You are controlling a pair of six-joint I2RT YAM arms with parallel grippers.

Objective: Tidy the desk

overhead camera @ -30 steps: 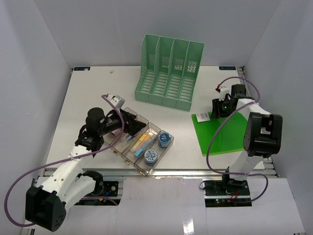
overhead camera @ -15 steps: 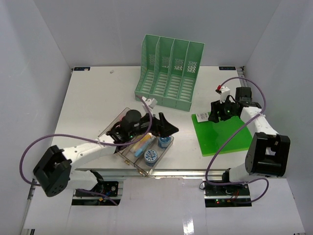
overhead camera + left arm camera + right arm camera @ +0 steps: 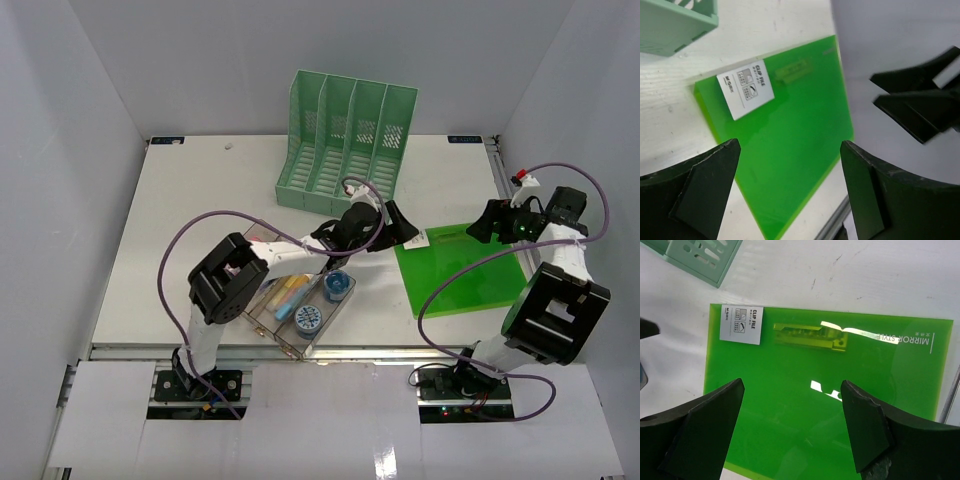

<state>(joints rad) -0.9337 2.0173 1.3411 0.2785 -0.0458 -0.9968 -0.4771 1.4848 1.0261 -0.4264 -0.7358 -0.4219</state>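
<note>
I am judging the job unfinished: the clip file is lying flat on the desk, outside the file rack, while the left gripper and right gripper are hovering at its far edge, jaws apart, empty.

A: Type of site?
B: Robotics lab test cell, dressed as an office.
A: Evidence?
B: White desk boxed in by grey-white walls. Left arm and right arm mounted at front rail, cabled. Green file rack, clip file, clear compartmented tray.
</note>
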